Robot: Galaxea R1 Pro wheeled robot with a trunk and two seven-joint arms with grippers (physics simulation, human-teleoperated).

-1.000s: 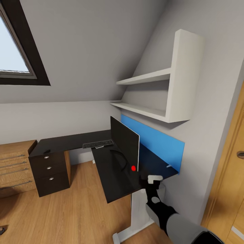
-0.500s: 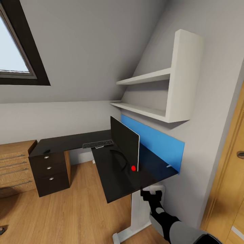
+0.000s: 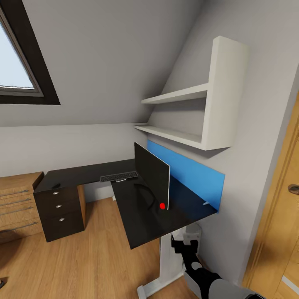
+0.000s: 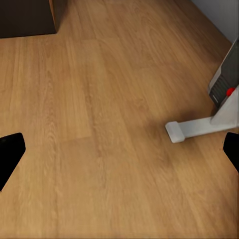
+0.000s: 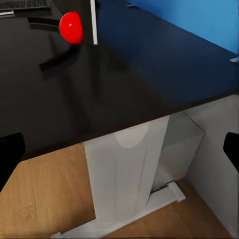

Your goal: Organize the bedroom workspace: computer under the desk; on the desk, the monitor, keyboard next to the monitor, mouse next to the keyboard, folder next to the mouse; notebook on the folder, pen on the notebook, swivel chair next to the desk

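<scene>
- Bedroom: sloped grey walls, plank floor (image 3: 95, 257), dark-framed skylight (image 3: 25, 62) at upper left, white shelves (image 3: 195, 120) on the right wall.
- Desk (image 3: 137, 211): black, L-shaped, with a blue back panel (image 3: 191, 174) and white leg (image 3: 166, 261); its drawer unit (image 3: 60, 214) stands beside a wooden dresser (image 3: 16, 205).
- Monitor (image 3: 151, 174): upright on the desk, edge-on to the head camera; a red dot (image 3: 162, 205) sits at its lower corner.
- Keyboard (image 3: 119, 176): on the desk, left of the monitor's far end.
- Small dark object (image 3: 57, 185): on the desk above the drawers; too small to identify.
- Right gripper (image 3: 185, 241): below the desk's near edge, beside the leg; fingers (image 5: 10, 154) wide apart, holding nothing.
- Left gripper (image 4: 119, 154): over bare floor; fingers spread, holding nothing.
</scene>
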